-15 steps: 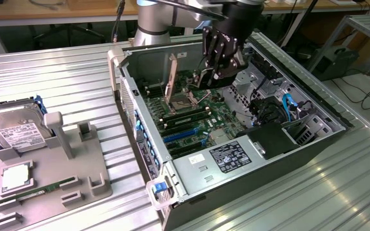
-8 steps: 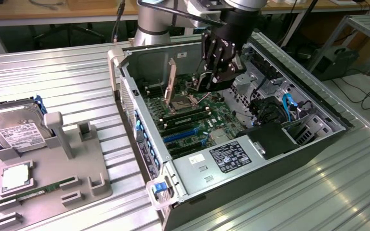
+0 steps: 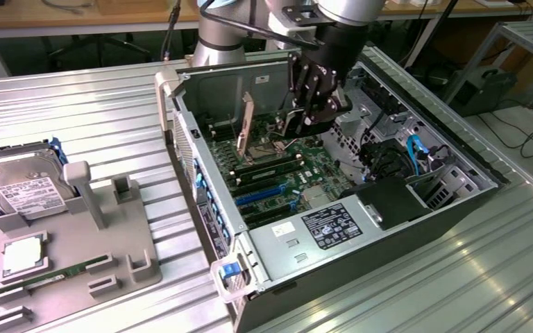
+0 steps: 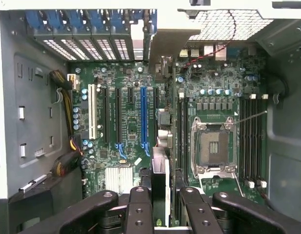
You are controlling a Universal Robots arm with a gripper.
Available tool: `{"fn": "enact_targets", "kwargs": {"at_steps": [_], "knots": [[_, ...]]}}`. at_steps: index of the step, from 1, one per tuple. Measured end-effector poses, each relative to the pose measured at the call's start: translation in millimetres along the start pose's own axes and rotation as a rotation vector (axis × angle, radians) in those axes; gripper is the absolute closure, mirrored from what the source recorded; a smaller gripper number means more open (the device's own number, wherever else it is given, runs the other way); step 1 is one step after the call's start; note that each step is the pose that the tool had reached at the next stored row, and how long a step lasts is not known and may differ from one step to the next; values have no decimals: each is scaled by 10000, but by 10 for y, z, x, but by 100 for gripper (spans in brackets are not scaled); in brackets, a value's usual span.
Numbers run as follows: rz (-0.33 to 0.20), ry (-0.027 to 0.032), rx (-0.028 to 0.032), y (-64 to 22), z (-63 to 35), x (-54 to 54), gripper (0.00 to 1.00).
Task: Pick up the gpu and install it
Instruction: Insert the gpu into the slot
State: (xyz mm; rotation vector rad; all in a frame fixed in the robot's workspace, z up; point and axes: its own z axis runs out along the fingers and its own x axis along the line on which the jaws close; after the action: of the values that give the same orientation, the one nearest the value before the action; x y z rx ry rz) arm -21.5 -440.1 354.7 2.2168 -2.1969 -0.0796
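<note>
1. The gripper (image 3: 305, 119) hangs inside the open computer case (image 3: 452, 201), jaws pinching the gpu (image 4: 160, 183) edge-on above the motherboard (image 4: 130, 126).
2. The gpu stands between the blue expansion slot (image 4: 143, 117) and the CPU socket (image 4: 212, 146).
3. On the counter (image 3: 81, 111), a hard drive (image 3: 21, 184) rests in a grey fixture (image 3: 109, 257)

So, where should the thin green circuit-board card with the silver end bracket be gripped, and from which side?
Likely its upper long edge, from above, pinching both flat faces, as the gripper does: the card stands on edge over the green motherboard, lower edge free.
</note>
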Motion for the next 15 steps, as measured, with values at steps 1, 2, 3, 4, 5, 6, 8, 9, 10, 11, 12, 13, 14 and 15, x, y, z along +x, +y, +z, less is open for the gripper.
{"fn": "enact_targets", "kwargs": {"at_steps": [1, 2, 3, 4, 5, 6, 8, 9, 10, 11, 12, 13, 14, 15], "knots": [[-69, 2, -1, 0, 13, 1, 73], [-156, 7, -3, -1, 26, 2, 73], [-218, 9, -5, -1, 39, 2, 73], [-284, 11, -6, -2, 52, 2, 73], [-363, 17, -8, -3, 69, 3, 73], [-434, 20, -9, -4, 86, 3, 73], [-550, 25, -12, -5, 122, 4, 73], [-565, 25, -20, -6, 138, 4, 73], [-578, 26, -32, -6, 154, 5, 73], [-598, 27, -36, -7, 171, 5, 73], [-628, 29, -37, -8, 184, 6, 73], [-658, 30, -38, -8, 191, 8, 73], [-682, 32, -39, -7, 195, 10, 73], [-690, 33, -39, -7, 198, 11, 73]]}}
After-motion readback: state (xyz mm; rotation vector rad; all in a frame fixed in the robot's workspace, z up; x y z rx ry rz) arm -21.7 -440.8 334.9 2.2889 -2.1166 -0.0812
